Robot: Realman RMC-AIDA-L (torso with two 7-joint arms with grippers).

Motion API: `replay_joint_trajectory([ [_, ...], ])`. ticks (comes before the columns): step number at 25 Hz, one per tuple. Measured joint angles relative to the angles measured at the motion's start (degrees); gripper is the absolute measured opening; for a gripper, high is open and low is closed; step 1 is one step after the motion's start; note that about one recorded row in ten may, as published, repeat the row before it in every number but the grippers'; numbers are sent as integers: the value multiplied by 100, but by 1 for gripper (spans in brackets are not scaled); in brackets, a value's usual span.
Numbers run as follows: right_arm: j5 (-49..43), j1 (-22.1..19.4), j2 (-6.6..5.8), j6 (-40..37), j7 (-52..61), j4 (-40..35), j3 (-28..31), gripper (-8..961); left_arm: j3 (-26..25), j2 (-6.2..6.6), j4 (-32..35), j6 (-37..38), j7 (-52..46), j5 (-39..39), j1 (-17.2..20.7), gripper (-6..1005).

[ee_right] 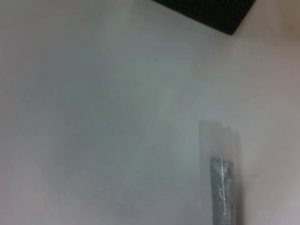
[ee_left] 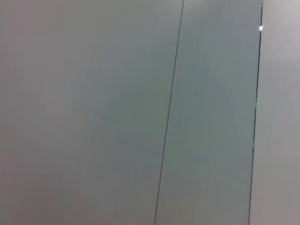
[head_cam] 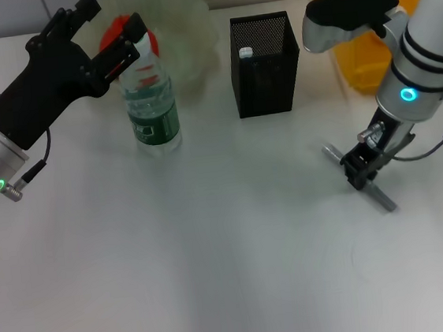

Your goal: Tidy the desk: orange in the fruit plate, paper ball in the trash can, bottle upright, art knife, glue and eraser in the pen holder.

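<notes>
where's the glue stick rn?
Head view: the glue stick lies flat on the desk at the robot's right, under the right pincer, in front of the pen holder.

The white tabletop (head_cam: 217, 277) carries a clear water bottle (head_cam: 151, 102) with a green label, standing upright near the far left. Behind it sits a pale green fruit plate (head_cam: 188, 35) with a wavy rim, and a red-orange orange (head_cam: 116, 30) shows at its left side. To the right stands a black mesh pen holder (head_cam: 265, 65) with a small pale item inside. A yellow trash can (head_cam: 355, 41) stands at the far right. A slim grey glue stick (head_cam: 379, 195) lies flat at the right.
</notes>
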Motion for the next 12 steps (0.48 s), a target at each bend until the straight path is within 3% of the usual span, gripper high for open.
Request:
replay_joint_trajectory([
  [5, 154, -333, -11, -238, -50, -982, 73, 145, -4, 0, 3, 14, -1, -4, 4, 813],
  [9, 918, -841, -26, -447, -648, -2369, 671, 143, -5, 0, 0, 15, 0, -6, -11, 813],
  [12, 1284, -1070, -24, -276, -937, -2732, 873, 142, -9, 0, 0, 15, 1, -7, -9, 813],
])
